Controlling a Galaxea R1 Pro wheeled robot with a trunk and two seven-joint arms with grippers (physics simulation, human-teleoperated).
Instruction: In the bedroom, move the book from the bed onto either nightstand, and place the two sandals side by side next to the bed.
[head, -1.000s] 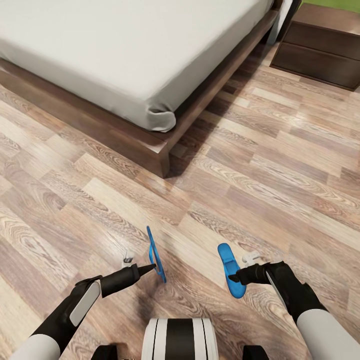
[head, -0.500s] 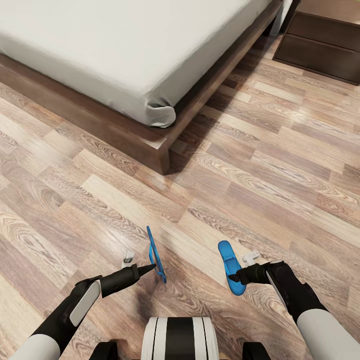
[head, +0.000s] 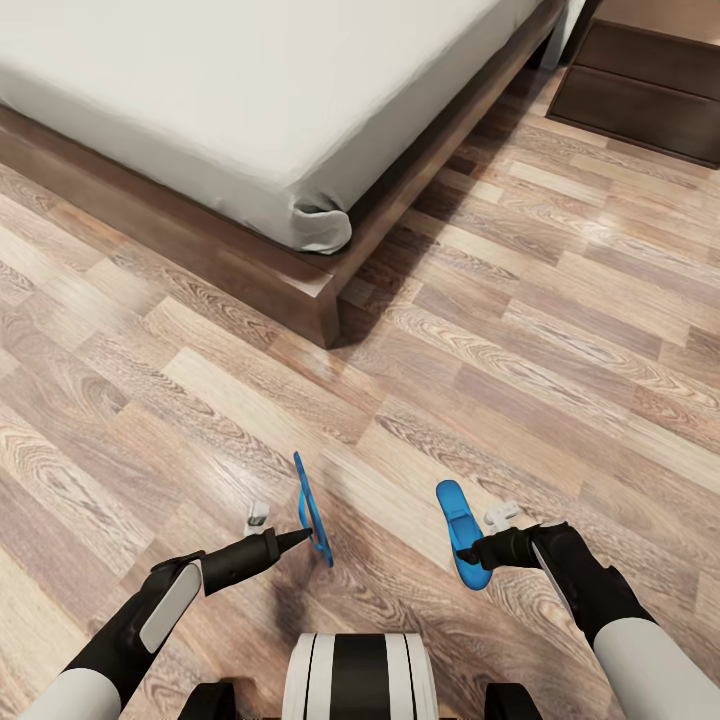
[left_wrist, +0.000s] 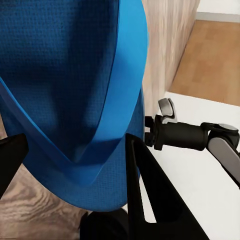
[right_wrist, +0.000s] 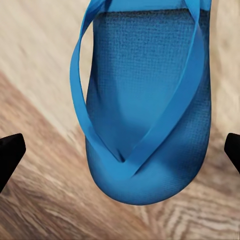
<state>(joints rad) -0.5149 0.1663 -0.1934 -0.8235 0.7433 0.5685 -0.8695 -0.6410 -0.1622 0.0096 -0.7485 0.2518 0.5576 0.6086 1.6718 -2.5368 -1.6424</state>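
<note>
Blue, thin and light — each sandal will flex, so you go for its toe end. Left gripper (head: 300, 538) clenches the left sandal (head: 312, 508) at 6 o'clock; right gripper (head: 478, 552) is open around the right sandal (head: 458, 536) at 5 o'clock — bed (head: 300, 290) at 12.

The floor (head: 560, 330) is wood-look plank in mixed pale and brown tones, strongly grained, with a soft satin sheen. The bed (head: 300, 290) has a dark brown wooden frame, smooth and faintly grained, under a pale grey mattress (head: 250, 90) that looks like matt cloth, creased at its corner. The nightstand (head: 640, 70) is dark brown wood with smooth drawer fronts. Both sandals, the left one (left_wrist: 75, 100) and the right one (right_wrist: 150, 115), are bright blue with a fine pebbled, foam-like matt sole and smooth, slightly shiny straps. The arms look like black matt plastic with glossy white shells.
</note>
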